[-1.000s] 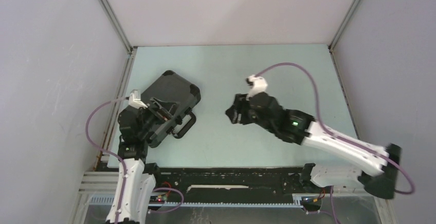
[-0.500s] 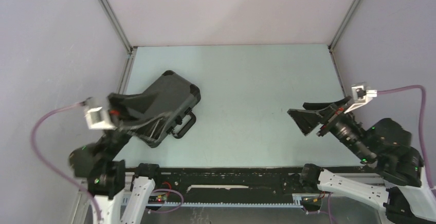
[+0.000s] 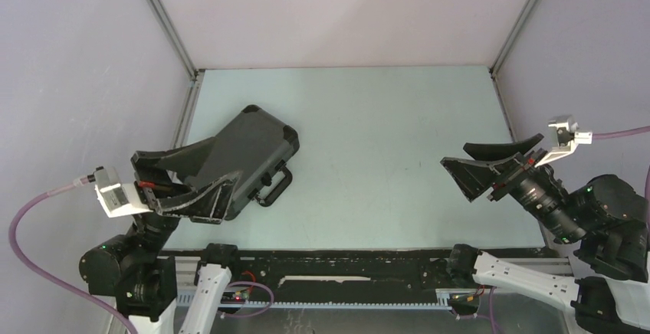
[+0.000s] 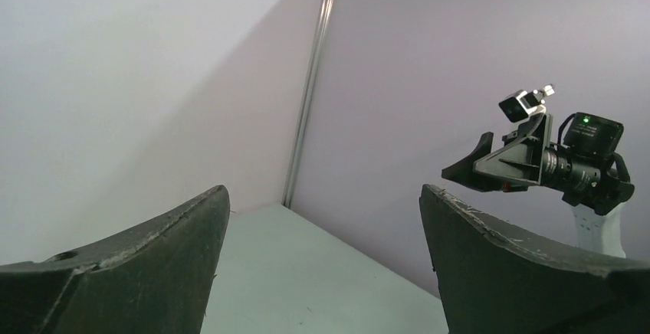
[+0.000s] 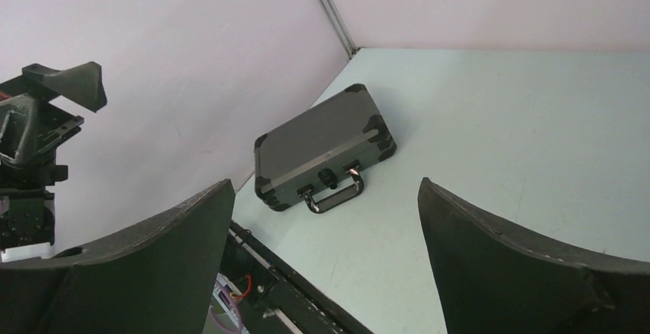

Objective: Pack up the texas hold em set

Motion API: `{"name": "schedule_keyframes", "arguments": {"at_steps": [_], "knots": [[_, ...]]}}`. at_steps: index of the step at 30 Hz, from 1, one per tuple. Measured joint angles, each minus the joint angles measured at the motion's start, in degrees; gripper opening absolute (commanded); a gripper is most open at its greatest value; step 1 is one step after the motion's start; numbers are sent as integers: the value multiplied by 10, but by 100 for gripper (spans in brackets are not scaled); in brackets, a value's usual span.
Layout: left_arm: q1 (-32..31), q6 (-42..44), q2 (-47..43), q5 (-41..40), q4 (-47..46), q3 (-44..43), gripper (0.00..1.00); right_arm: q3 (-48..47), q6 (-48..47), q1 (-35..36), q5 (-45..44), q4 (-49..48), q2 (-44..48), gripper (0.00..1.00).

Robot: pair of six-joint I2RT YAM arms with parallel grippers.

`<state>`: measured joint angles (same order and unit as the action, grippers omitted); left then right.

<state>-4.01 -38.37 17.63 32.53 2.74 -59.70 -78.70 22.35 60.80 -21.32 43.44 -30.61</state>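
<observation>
The briefcase (image 3: 257,146) lies flat on the tabletop (image 3: 383,119) with its lid shut and its handle (image 3: 277,185) turned toward my bases. Both my arms are lifted off it. My left fingers (image 4: 153,257) are spread wide with nothing between them. They hang just beside the briefcase's near left corner, above it and not touching, and point away over it toward the far right corner. My right fingers (image 5: 521,265) are spread wide too, holding nothing, well apart from the briefcase on its right. They are raised and aimed back at its handle side.
</observation>
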Motion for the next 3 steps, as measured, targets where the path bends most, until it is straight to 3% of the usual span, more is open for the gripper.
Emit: {"name": "schedule_keyframes", "arguments": {"at_steps": [3], "knots": [[0, 0, 0, 0, 10, 0, 100, 0, -7, 0, 6, -6, 2, 100]]}}
